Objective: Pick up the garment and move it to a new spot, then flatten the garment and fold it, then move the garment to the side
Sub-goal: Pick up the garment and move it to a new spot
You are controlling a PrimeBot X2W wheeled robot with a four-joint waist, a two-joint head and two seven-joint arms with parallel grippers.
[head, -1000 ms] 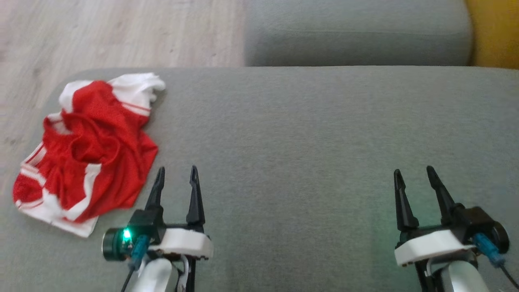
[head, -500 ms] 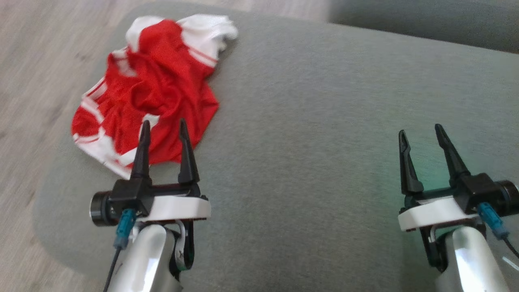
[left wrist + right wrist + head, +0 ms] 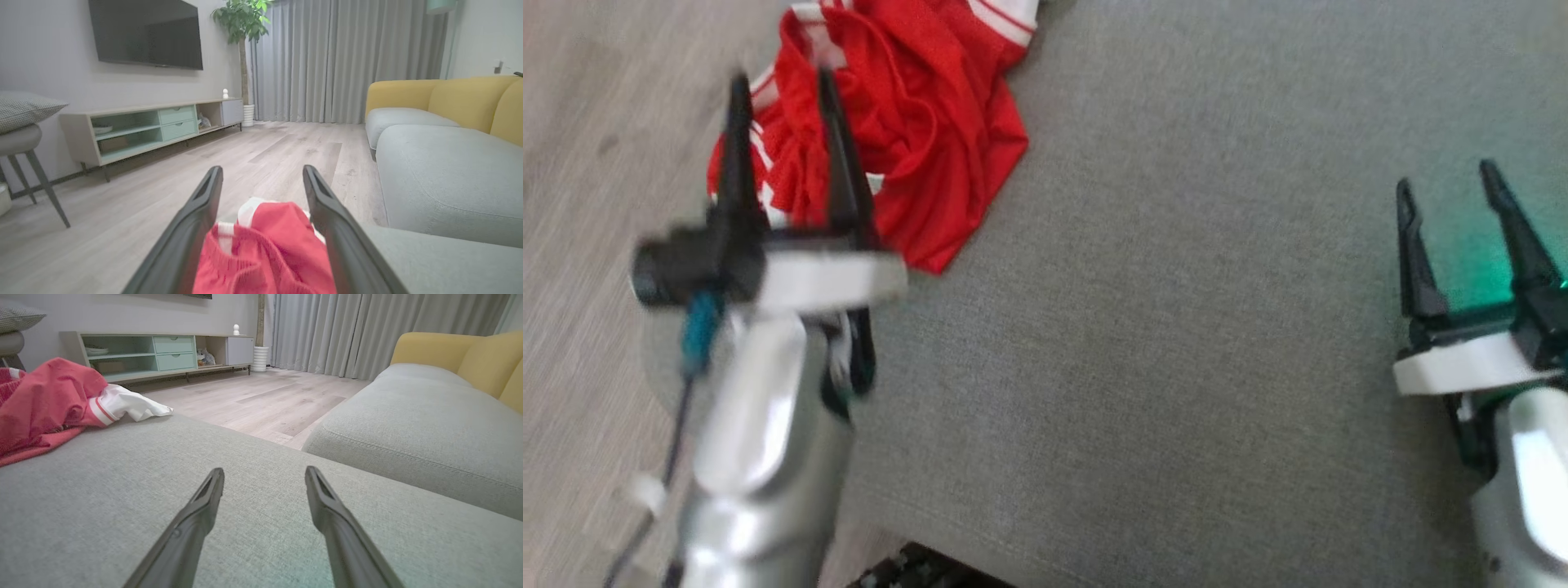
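The crumpled red-and-white mesh garment (image 3: 931, 122) lies at the far left corner of the grey fabric sofa cushion (image 3: 1176, 327), right beside the pale wood floor (image 3: 580, 122). And here's the change: a second ago my left gripper (image 3: 783, 77) stopped short of the cloth's near edge, and now its two dark fingers reach out over the red folds. My head has swung down and left too, so the whole picture has slid; the garment itself hasn't budged. Along my left wrist I see red mesh bunched between the fingers, and they're spread wide, pinching nothing yet. I can't tell whether the tips touch the fabric.

My right gripper (image 3: 1446, 174) hangs over bare cushion on the right, well apart from the cloth, jaws spread as before.

So, as I judge it, the reach is still on and the pick-up comes next: lower, close on a good bunch, lift. My worry is grabbing one thin layer and dragging the rest towards the floor.
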